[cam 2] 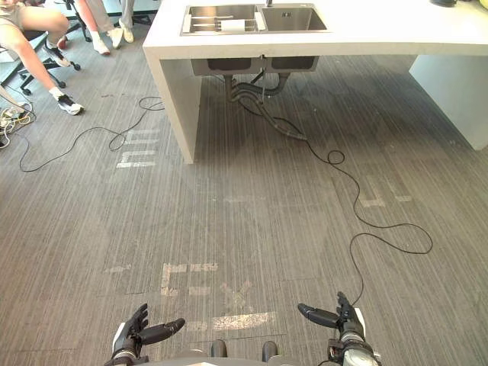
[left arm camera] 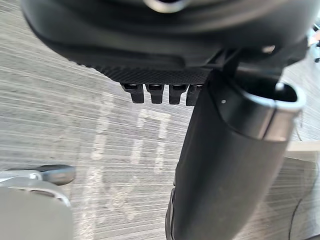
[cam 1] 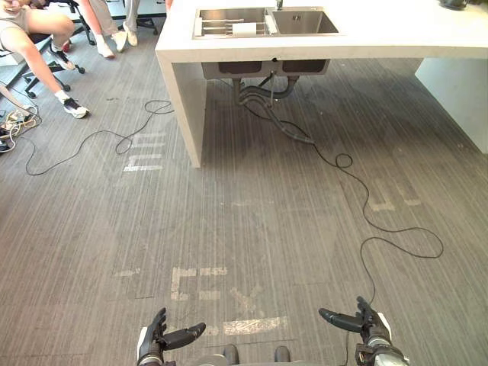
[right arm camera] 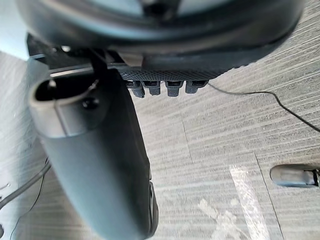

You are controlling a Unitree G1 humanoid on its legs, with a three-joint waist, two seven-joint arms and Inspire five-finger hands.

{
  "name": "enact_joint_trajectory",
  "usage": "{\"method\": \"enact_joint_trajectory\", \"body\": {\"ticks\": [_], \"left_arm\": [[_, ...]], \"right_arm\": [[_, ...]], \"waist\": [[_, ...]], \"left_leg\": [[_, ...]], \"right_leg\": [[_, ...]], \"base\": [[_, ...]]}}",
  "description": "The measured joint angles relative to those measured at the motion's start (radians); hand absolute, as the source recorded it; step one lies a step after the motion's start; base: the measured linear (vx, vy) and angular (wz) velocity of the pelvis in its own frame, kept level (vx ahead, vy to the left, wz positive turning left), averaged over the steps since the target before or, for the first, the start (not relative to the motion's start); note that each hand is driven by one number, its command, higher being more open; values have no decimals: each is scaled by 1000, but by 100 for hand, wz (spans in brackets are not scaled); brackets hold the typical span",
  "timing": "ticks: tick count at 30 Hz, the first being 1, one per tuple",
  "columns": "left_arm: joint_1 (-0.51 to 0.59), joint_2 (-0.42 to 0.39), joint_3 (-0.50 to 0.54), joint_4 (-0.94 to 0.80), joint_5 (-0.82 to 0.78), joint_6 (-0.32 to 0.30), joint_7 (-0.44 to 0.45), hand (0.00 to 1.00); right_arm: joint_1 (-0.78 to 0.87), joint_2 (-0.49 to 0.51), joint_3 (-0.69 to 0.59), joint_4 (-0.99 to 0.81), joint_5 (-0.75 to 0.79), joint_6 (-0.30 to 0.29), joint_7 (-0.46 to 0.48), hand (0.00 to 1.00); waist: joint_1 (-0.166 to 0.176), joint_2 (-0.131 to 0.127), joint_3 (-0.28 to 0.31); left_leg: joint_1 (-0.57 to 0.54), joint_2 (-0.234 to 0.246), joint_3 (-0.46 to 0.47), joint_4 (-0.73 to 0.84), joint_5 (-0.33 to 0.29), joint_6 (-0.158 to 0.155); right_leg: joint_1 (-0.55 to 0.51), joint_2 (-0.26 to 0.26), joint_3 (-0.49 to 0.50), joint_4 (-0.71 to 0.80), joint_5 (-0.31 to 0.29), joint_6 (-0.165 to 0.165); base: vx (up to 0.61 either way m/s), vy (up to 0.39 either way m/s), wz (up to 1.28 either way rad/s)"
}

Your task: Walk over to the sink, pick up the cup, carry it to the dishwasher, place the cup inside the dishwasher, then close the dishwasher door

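Your two head views look down and forward from high up, across the grey floor (cam 1: pixel 267 229) to the white counter (cam 1: pixel 396 34) and its sink (cam 1: pixel 305 21), far off at the top. Both share that whole stretch, set slightly apart sideways. Each wrist view looks along its own hand from very close, left hand (left arm camera: pixel 225 165) and right hand (right arm camera: pixel 100 165), onto the same floor with its worn tape marks (right arm camera: pixel 245 190).

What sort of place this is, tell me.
Probably a mock kitchen in a lab or office: a white counter with a steel double sink, bare drain pipes under it, tape marks on the grey floor.
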Motion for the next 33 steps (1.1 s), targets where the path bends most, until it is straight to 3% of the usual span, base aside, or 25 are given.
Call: {"method": "enact_joint_trajectory", "body": {"ticks": [2, 3, 5, 6, 10, 12, 13, 14, 15, 16, 18, 19, 21, 22, 24, 26, 27, 28, 29, 30, 31, 32, 33], "left_arm": [[2, -4, 0, -16, 0, 0, -1, 100], [2, -3, 0, -21, 0, 0, -1, 100], [3, 3, 0, -28, 0, 1, -1, 100], [-1, 9, 0, -33, 0, 1, 0, 100], [-16, 22, 14, -38, 0, 1, 9, 100], [-34, 15, 21, -38, -1, 4, 12, 100], [-42, 19, 20, -38, -1, 3, 17, 100], [-48, 20, 21, -34, -1, 3, 26, 100], [-50, 19, 21, -34, 0, 3, 28, 100], [-55, 8, 21, -30, -1, 3, 30, 100], [-70, -8, 20, -32, -1, 1, 28, 100], [-75, -15, 19, -35, -1, 1, 25, 100], [-73, -15, 19, -42, -2, 2, 18, 100], [-79, -15, 16, -42, -3, 3, 17, 100], [-89, -15, -3, -53, -2, 3, 15, 100], [-101, -16, -4, -57, -2, 4, 9, 100], [-113, -19, -3, -75, -3, 4, 10, 100], [-116, -20, -3, -83, -3, 4, 10, 100], [-116, -25, -3, -96, -2, 3, 10, 100], [-111, -28, -2, -101, -3, 0, 10, 100], [-110, -26, 3, -97, -3, 1, 12, 100], [-132, -15, 7, -91, -4, 3, 28, 100], [-143, -14, 22, -99, -5, 1, 32, 100]], "right_arm": [[-7, -12, -16, 8, 0, 9, -1, 100], [-4, -13, -20, 8, 0, 10, -1, 100], [-3, -13, -20, 8, 0, 14, 0, 100], [-6, -17, -19, 8, 0, 17, 2, 100], [-42, -33, -10, 9, 0, 18, 4, 100], [-68, -52, -9, 8, -1, 18, 4, 100], [-75, -60, -9, 6, 0, 18, 4, 100], [-74, -67, -9, 4, 0, 18, 3, 100], [-70, -69, -9, 4, 0, 18, 2, 100], [-66, -77, -8, 4, 0, 18, 2, 100], [-85, -78, 13, 2, 0, 18, 1, 100], [-88, -78, 34, 3, 3, 18, 0, 100], [-90, -72, 79, 2, 34, 17, -10, 100], [-99, -67, 90, 1, 37, 10, -21, 100], [-127, -57, 88, -8, 37, 2, -42, 100], [-166, -48, 87, -8, 37, 2, -55, 100], [-184, -36, 83, -9, 36, 1, -67, 100], [-184, -30, 78, -8, 36, 1, -74, 100], [-175, -18, 62, -7, 36, 1, -82, 100], [-163, -17, 63, -4, 35, 4, -83, 100], [-161, -11, 65, 6, 35, 5, -84, 100], [-167, 16, 71, 14, 32, 12, -86, 100], [-168, 28, 81, 13, 29, 11, -84, 100]], "waist": [[0, 10, 22], [1, 13, 33], [-1, 13, 43], [-3, 12, 55], [-6, 21, 68], [-9, 36, 86], [-16, 35, 89], [-27, 28, 90], [-31, 24, 87], [-34, 38, 76], [-28, 55, 76], [-24, 70, 87], [2, 65, 104], [17, 54, 110], [35, 40, 119], [48, 42, 124], [61, 28, 139], [62, 27, 140], [64, 36, 136], [77, 67, 125], [86, 74, 121], [91, 27, 128], [90, -1, 132]], "left_leg": [[15, 0, 8, 79, -68, 18], [33, -2, 7, 98, -87, 27], [52, -10, 0, 112, -106, 37], [77, -15, -5, 122, -128, 40], [113, 2, -23, 94, -139, 26], [136, 31, -35, 79, -151, 4], [152, 39, -53, 66, -156, -18], [176, 43, -74, 57, -169, -41], [186, 47, -85, 57, -174, -50], [187, 74, -102, 81, -188, -73], [51, 141, -110, 361, -180, -102], [-59, 207, -110, 622, -131, -112], [-169, 298, -67, 926, -136, -74], [-214, 310, -48, 989, -143, -61], [-318, 276, -44, 966, -149, -55], [-392, 217, -45, 824, -152, -59], [-413, 153, -41, 634, -143, -66], [-411, 126, -42, 529, -119, -70], [-400, 88, -45, 315, -18, -67], [-378, 86, -54, 144, 141, -51], [-359, 85, -52, 130, 234, 25], [-345, 43, -43, 116, 213, 24], [-356, 15, -37, 141, 178, 42]], "right_leg": [[-76, -24, -6, 266, -110, 70], [-115, -39, -25, 393, -130, 91], [-175, -67, -61, 547, -148, 86], [-210, -98, -109, 618, -174, 74], [-278, -117, -226, 478, -170, 51], [-307, -94, -250, 402, -134, 22], [-319, -81, -245, 339, -81, 0], [-330, -86, -244, 351, -4, -53], [-330, -89, -251, 364, 30, -71], [-323, -76, -265, 390, 12, -95], [-265, -23, -295, 314, -6, -111], [-179, 24, -318, 233, 1, -123], [-43, 77, -324, 140, -1, -156], [0, 80, -316, 117, -8, -167], [51, 78, -304, 65, -14, -176], [84, 66, -292, 29, -16, -177], [117, 46, -288, 7, -29, -159], [129, 37, -290, 3, -39, -143], [150, 31, -297, 3, -64, -115], [176, 49, -286, 7, -98, -85], [188, 50, -273, 13, -117, -72], [185, 7, -267, 23, -131, -56], [181, -22, -241, 31, -142, -38]], "base": [[91, 130, -8], [88, 125, 7], [108, 93, 12], [192, 117, 15], [259, 21, 13], [255, -80, 15], [330, -151, 44], [359, -185, 53], [408, -247, 51], [421, -276, 32], [510, -356, 27], [430, -302, 28], [407, -272, 10], [438, -261, -11], [339, -124, -12], [349, 20, -14], [375, 88, -5], [472, 140, 10], [447, 160, 8], [471, 172, -6], [467, 171, -9], [441, 169, 6], [421, 162, 17]]}}
